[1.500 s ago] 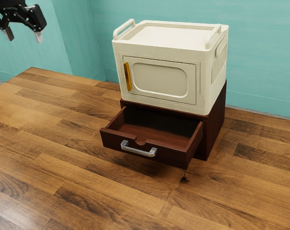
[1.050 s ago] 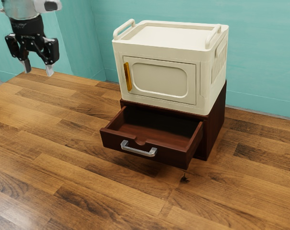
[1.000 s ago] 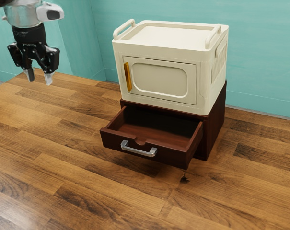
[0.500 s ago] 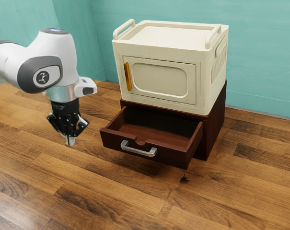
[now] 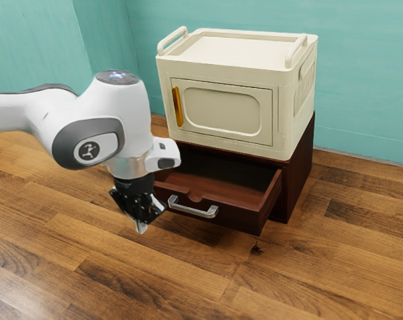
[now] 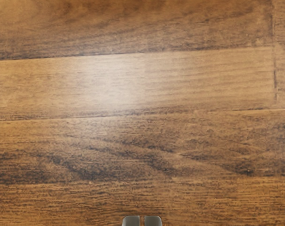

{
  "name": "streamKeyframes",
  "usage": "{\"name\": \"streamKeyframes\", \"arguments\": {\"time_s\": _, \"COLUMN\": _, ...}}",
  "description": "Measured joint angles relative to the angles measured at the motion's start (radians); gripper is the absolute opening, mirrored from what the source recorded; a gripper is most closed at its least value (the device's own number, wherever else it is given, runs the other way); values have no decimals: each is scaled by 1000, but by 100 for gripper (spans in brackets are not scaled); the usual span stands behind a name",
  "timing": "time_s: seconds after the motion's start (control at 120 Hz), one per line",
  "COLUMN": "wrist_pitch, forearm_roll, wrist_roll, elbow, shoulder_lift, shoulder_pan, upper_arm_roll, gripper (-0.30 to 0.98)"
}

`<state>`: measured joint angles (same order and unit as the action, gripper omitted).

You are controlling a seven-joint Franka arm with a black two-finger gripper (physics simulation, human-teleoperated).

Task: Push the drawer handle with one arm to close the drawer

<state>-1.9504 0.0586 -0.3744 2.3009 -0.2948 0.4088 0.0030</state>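
Observation:
My gripper (image 5: 141,228) points down in the exterior view, just to that view's left of the silver drawer handle (image 5: 193,208) and apart from it. Its fingertips are together with nothing held; the wrist view has the gripper (image 6: 142,221) at its lower edge, the two tips almost meeting. The dark brown drawer (image 5: 238,215) stands pulled out of its cabinet (image 5: 299,170). My hand and arm hide the drawer's left front corner in the exterior view.
A cream box (image 5: 221,110) with a yellow door handle (image 5: 178,107) rests on top of the cabinet. Teal walls (image 5: 364,73) rise behind. Wooden planks (image 5: 121,280) extend in front of the drawer and beneath my hand.
From high at the exterior view's left, my hand has come down and moved toward that view's right, nearer the drawer front. Its fingers, apart earlier, have shut. The drawer has not moved.

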Motion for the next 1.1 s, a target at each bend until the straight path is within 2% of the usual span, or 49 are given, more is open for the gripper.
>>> {"name": "streamKeyframes", "arguments": {"time_s": 0.358, "wrist_pitch": -102, "forearm_roll": 7, "wrist_roll": -37, "elbow": -27, "shoulder_lift": 85, "shoulder_pan": 85, "upper_arm_roll": 1, "gripper": -10}}
{"name": "streamKeyframes", "arguments": {"time_s": 0.817, "wrist_pitch": -217, "forearm_roll": 61, "wrist_roll": -62, "elbow": -128, "shoulder_lift": 225, "shoulder_pan": 23, "upper_arm_roll": 13, "gripper": -10}}
{"name": "streamKeyframes", "arguments": {"time_s": 1.1, "wrist_pitch": -272, "forearm_roll": 70, "wrist_roll": -72, "elbow": -151, "shoulder_lift": 287, "shoulder_pan": 9, "upper_arm_roll": 14, "gripper": -10}}
